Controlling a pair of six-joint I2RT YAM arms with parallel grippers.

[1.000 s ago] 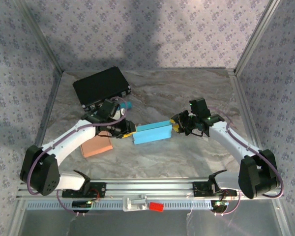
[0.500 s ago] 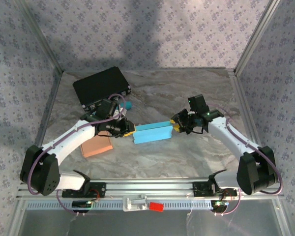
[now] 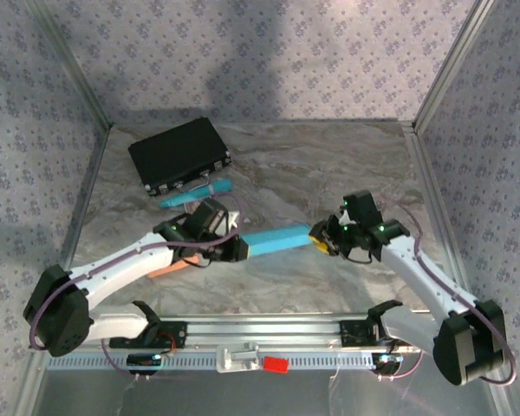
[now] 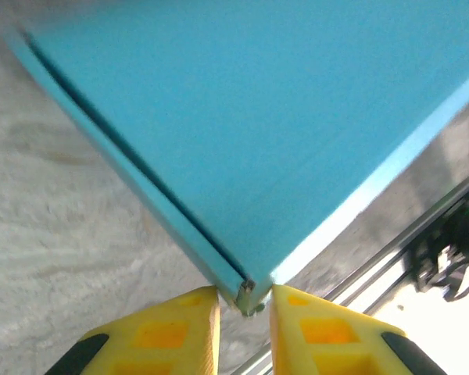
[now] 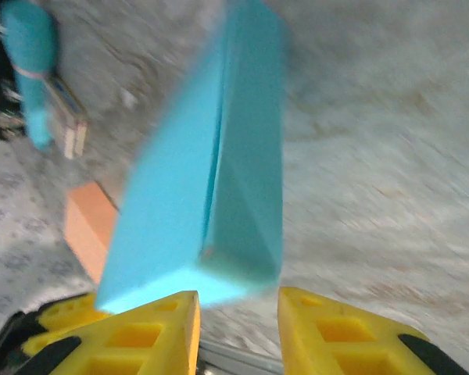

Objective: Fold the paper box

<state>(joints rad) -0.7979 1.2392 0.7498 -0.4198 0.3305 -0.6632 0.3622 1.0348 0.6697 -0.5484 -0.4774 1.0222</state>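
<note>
The paper box [image 3: 276,239] is a long light-blue carton lying across the middle of the table, between my two grippers. My left gripper [image 3: 237,248] is at its left end. In the left wrist view the yellow fingertips [image 4: 207,301] pinch one corner of the box [image 4: 250,117], so that gripper [image 4: 245,301] is shut on it. My right gripper [image 3: 319,240] is at the box's right end. In the blurred right wrist view the gripper [image 5: 238,301] flanks the end face of the box [image 5: 211,180], its tips at the very end.
A black case [image 3: 180,154] lies at the back left, with a teal pen-like thing [image 3: 195,194] in front of it. An orange block [image 3: 166,269] sits partly under my left arm. The metal rail [image 3: 260,329] runs along the near edge.
Both grippers have come toward the near edge with the box between them. The box has turned and looks narrower from above. My left arm has uncovered the teal thing.
</note>
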